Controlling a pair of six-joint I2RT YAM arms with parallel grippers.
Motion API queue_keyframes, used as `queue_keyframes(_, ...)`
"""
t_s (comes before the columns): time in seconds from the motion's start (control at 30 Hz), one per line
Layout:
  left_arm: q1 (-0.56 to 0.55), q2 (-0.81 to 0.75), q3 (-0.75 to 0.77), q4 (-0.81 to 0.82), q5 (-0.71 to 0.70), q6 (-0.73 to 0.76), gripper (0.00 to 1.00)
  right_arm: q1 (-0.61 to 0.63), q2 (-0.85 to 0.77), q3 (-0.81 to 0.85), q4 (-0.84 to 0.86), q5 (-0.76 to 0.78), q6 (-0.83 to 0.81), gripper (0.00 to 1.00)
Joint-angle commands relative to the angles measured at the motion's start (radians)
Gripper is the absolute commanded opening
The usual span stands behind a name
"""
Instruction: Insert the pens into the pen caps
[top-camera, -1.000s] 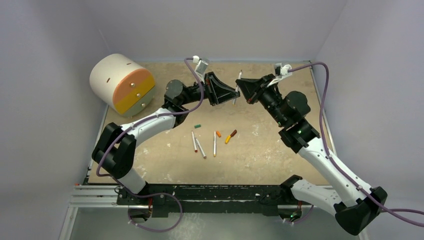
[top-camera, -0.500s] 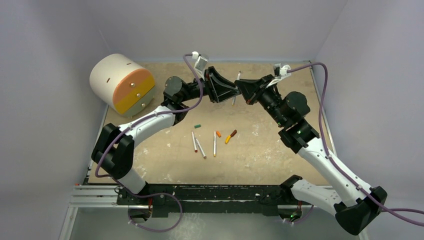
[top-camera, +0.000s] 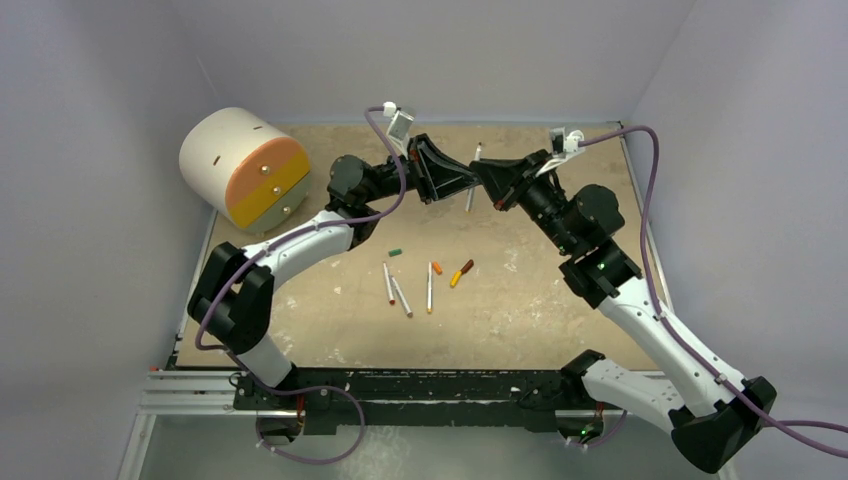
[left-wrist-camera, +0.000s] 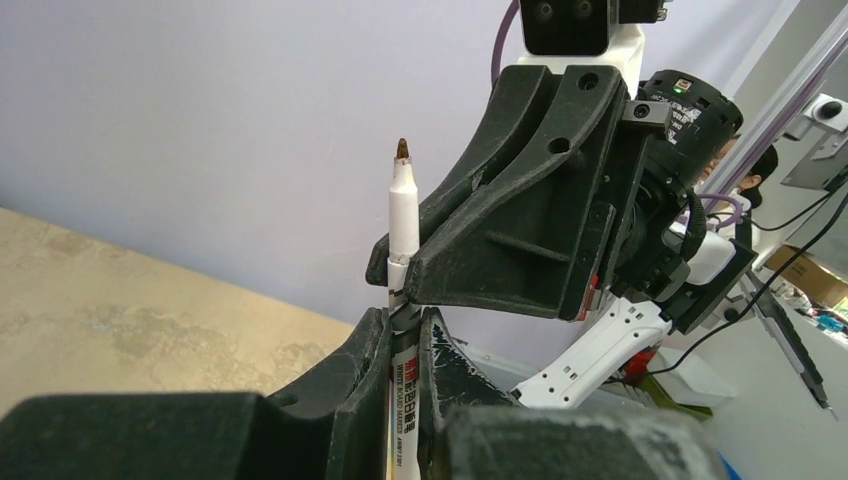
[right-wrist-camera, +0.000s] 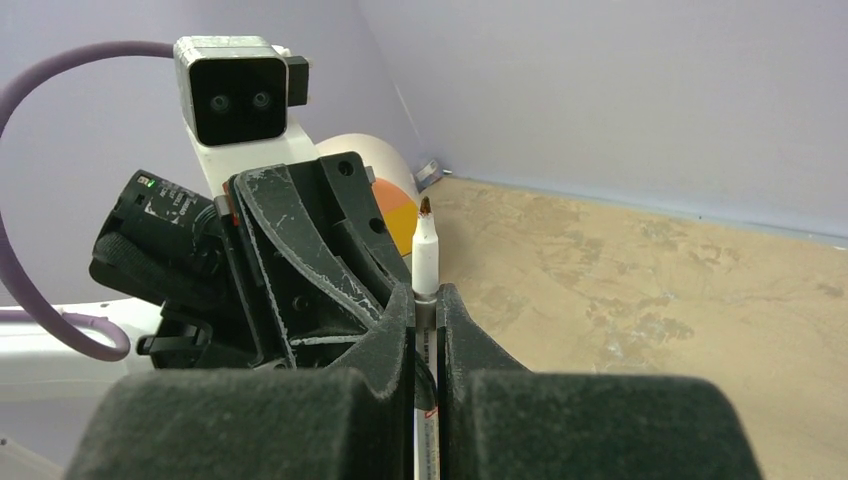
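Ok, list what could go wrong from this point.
1. The left gripper and right gripper both clamp one pen; uneven pulling could bend it or make it slip.
2. Its bare tip sits close to the right gripper and could smear it.
3. If dropped, the pen may scatter the caps lying on the table.

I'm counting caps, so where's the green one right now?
Top view: the green cap lies on the table slightly left of centre, just beyond the red-ended pen and left of the orange cap.
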Motion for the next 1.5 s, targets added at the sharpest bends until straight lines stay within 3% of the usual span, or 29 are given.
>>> queue_keyframes(0.0, -0.007, -0.001, 0.020, 0.098, 0.034, -0.045, 0.00, 0.005, -0.013, 0.003, 0.047, -0.018, 0.018, 0.05)
queue_keyframes(0.07, -0.003, -0.014, 0.015, 0.060, 0.040, -0.018, 0.00, 0.005, -0.028, 0.003, 0.043, 0.007, 0.010, 0.32)
queue_keyframes(0.13, 0.011, -0.041, 0.007, -0.067, 0.033, 0.070, 0.00, 0.004, -0.049, 0.003, 0.016, 0.062, -0.005, 0.50)
queue_keyframes(0.23, 0.062, -0.114, -0.013, -0.350, -0.041, 0.279, 0.00, 0.004, -0.076, 0.013, -0.079, 0.202, -0.024, 0.59)
queue_keyframes(0.33, 0.098, -0.178, 0.042, -0.797, -0.316, 0.583, 0.00, 0.004, -0.056, 0.049, -0.243, 0.362, -0.010, 0.75)
queue_keyframes(0.43, 0.097, -0.197, 0.123, -1.070, -0.653, 0.744, 0.00, 0.000, 0.014, 0.070, -0.414, 0.396, 0.008, 0.74)
queue_keyframes(0.5, 0.096, -0.210, 0.144, -1.164, -0.779, 0.791, 0.00, -0.002, 0.069, 0.057, -0.495, 0.354, 0.041, 0.69)
queue_keyframes(0.6, 0.097, -0.249, 0.126, -1.229, -0.856, 0.814, 0.00, -0.001, 0.139, 0.006, -0.549, 0.247, 0.123, 0.51)
queue_keyframes(0.7, 0.097, -0.270, 0.105, -1.253, -0.884, 0.817, 0.00, 0.000, 0.179, -0.099, -0.497, 0.215, 0.195, 0.35)
queue_keyframes(0.8, 0.096, -0.267, 0.094, -1.259, -0.907, 0.809, 0.00, 0.005, 0.238, -0.133, -0.480, 0.167, 0.240, 0.35)
queue_keyframes(0.97, 0.096, -0.253, 0.100, -1.287, -0.938, 0.793, 0.00, 0.098, 0.384, -0.073, -0.580, 0.247, 0.273, 0.43)
queue_keyframes(1.23, 0.096, -0.280, 0.065, -1.269, -0.965, 0.800, 0.00, 0.200, 0.545, -0.044, -0.574, 0.261, 0.365, 0.55)
queue_keyframes(1.47, 0.097, -0.312, 0.045, -1.264, -0.970, 0.811, 0.00, 0.203, 0.609, -0.025, -0.589, 0.277, 0.412, 0.53)
